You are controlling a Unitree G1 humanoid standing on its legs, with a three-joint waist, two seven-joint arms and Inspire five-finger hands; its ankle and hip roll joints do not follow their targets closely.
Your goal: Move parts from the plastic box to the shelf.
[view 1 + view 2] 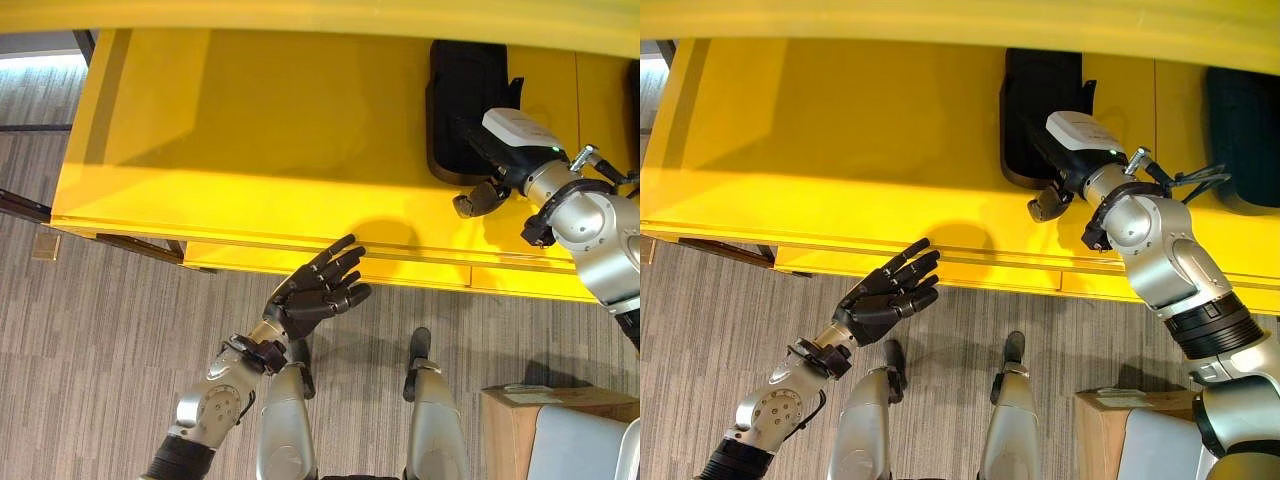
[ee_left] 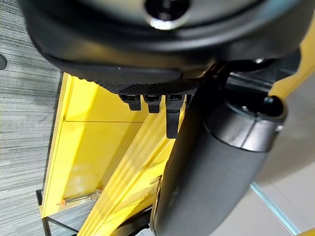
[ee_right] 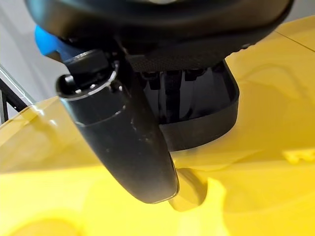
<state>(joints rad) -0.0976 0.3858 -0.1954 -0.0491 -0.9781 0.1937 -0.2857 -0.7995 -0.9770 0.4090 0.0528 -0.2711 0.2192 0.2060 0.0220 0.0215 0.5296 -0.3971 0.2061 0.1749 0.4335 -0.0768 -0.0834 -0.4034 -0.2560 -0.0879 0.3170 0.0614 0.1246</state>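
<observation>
Grey striped carpet floor. Dark metal frame bars at left over floor. Brown cardboard box at lower right, on floor.

Both arms are silver-grey metal with rounded joint housings and ribbed black collars between segments. At lower left of the head views, the left hand is dark, with segmented fingers and a black wrist clamp behind it. At upper right, the right hand is dark too, topped by a white cover, with a silver screw post at its wrist.
</observation>
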